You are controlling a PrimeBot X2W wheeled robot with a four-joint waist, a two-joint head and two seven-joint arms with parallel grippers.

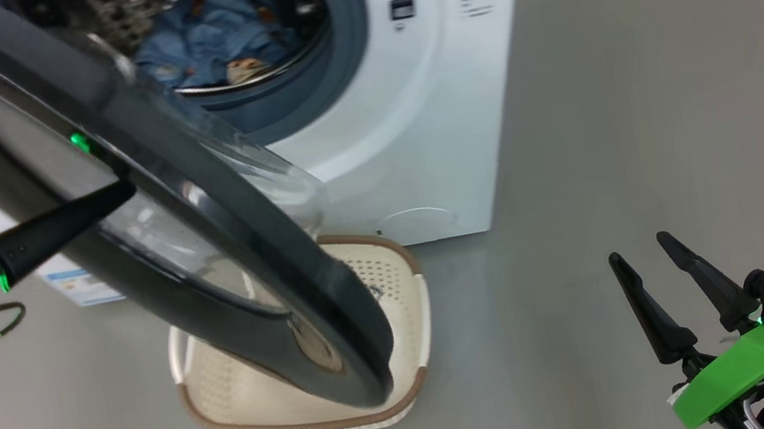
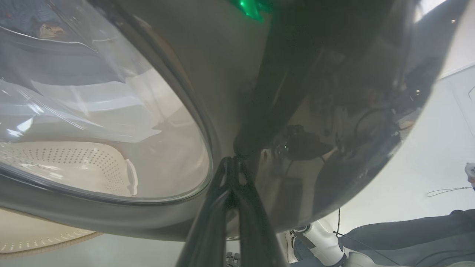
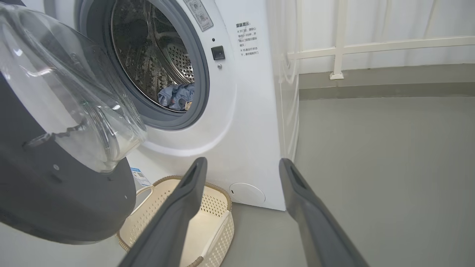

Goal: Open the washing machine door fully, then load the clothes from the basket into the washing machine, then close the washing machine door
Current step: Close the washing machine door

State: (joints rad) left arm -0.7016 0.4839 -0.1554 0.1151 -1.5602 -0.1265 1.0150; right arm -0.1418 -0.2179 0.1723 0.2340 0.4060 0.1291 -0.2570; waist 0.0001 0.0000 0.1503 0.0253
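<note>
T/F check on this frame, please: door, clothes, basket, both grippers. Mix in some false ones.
1. The clothes lie inside the washing machine drum. True.
2. The basket holds a garment. False: the part of it in view is empty; the door hides some of it.
3. The washing machine door is latched shut. False: it stands swung out over the basket.
4. The left gripper is shut, its tips against the door's outer face. True.
5. The right gripper grips the basket's handle. False: it is open, holds nothing and is off to the side over the floor.
</note>
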